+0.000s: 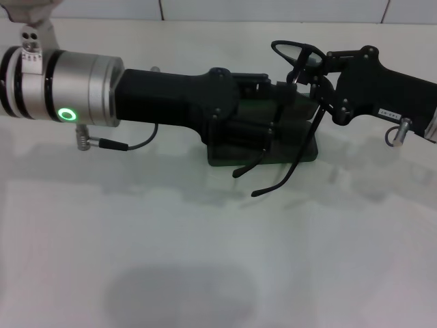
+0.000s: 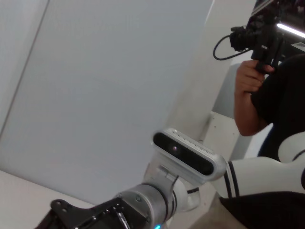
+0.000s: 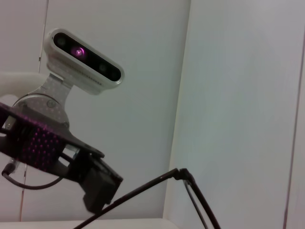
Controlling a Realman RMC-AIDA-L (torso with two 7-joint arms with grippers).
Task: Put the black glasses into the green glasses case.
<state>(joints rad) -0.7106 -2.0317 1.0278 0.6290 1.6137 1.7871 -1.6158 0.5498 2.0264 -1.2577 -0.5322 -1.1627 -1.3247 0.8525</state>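
The black glasses [image 1: 295, 56] hang tilted in the air at the back right, my right gripper [image 1: 311, 70] shut on their front. Both slim temple arms [image 1: 287, 174] droop down and forward over the green glasses case [image 1: 304, 152]. That case lies on the table under the two grippers, mostly covered. My left gripper [image 1: 270, 102] reaches in from the left and sits right over the case; its fingers are lost against the dark case. In the right wrist view a thin piece of the glasses [image 3: 193, 191] crosses the bottom.
The white table [image 1: 205, 260] spreads wide in front of the case. A grey cable [image 1: 130, 145] loops under the left arm. A tiled wall [image 1: 273, 8] backs the table. A person holding a camera [image 2: 259, 57] stands behind the robot in the left wrist view.
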